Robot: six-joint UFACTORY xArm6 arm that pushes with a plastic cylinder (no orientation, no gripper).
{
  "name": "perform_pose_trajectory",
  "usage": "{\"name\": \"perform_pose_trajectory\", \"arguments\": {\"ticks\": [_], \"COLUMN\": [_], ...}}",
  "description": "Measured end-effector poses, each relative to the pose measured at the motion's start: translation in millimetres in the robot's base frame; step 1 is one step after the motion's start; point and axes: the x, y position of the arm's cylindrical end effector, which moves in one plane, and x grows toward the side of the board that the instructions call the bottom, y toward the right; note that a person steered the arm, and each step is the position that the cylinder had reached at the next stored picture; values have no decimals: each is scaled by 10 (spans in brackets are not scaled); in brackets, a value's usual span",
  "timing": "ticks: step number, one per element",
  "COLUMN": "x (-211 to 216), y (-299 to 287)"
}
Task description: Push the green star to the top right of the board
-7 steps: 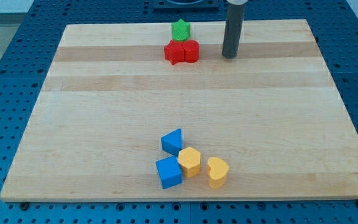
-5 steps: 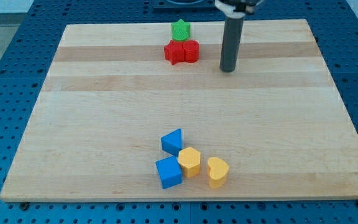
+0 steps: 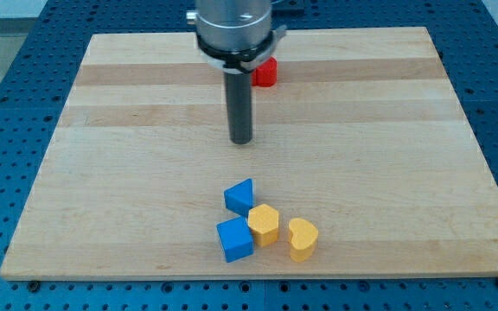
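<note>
Moved: my tip [image 3: 242, 141] has come from right of the red blocks [image 3: 266, 72] to mid-table [image 3: 387, 130].
Room: bare wood all around it.
Jaws: none; tip touches nothing.

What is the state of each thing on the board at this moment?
my tip: on the board's middle, touching no block, above the blue and yellow cluster.
green star: hidden behind the arm.
red block: partly hidden, near the view's top.
blue triangular block: resting, beside the yellow hexagonal block.
blue cube: resting, against the yellow hexagonal block.
yellow hexagonal block: resting upright.
yellow heart: resting, at the cluster's right.
</note>
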Motion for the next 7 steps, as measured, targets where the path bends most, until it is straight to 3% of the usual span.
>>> {"name": "perform_pose_trajectory", "arguments": {"ticks": [2, 4, 7], "x": [-989, -2387, -2387], "y": [-350, -265, 263]}}
